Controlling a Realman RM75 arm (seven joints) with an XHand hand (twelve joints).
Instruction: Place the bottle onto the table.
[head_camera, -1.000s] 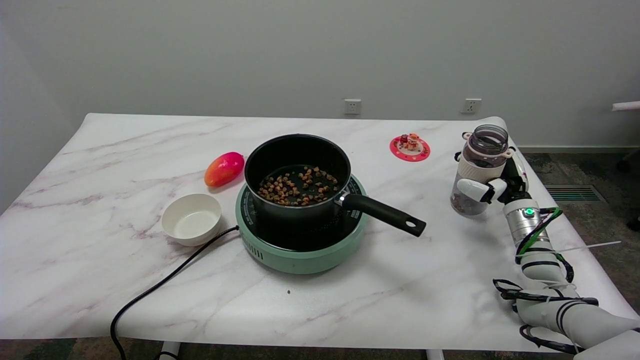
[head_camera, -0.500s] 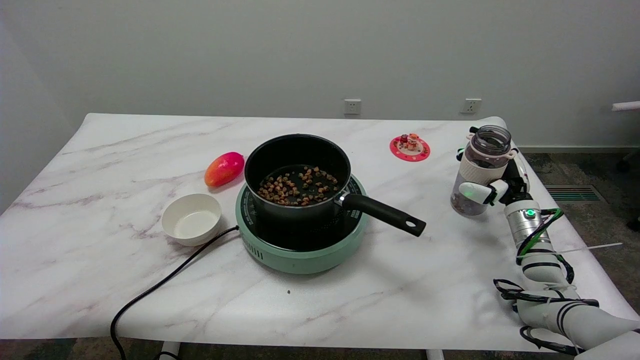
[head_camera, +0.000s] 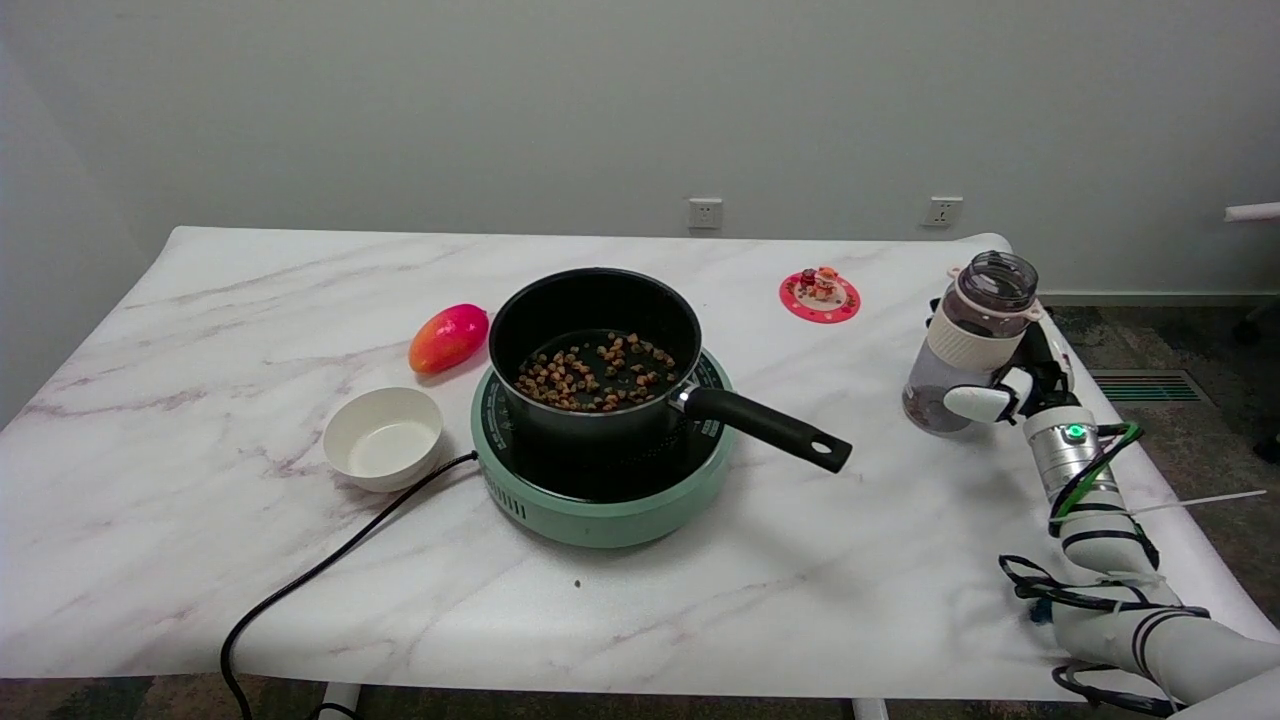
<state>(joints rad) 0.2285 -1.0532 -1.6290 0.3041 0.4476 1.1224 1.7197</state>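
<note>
The robot hand (head_camera: 1005, 385) grips the bottle (head_camera: 962, 345), which tilts at the counter's (head_camera: 900, 520) right edge, base apparently touching down. Step: set-down. Next: level the bottle, then release.

Place: I read it as a lab mock-up kitchen.
Evidence: marble-patterned white table (head_camera: 200, 520), mint-green round electric hotplate (head_camera: 600, 510), bare grey wall (head_camera: 500, 100), white wall sockets (head_camera: 705, 213).

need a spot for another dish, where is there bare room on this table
Free: the near strip in front of the stove, the far left corner behind the mango, and between pot handle and bottle. Crowded: the middle, around the bowl, cord and pot.
</note>
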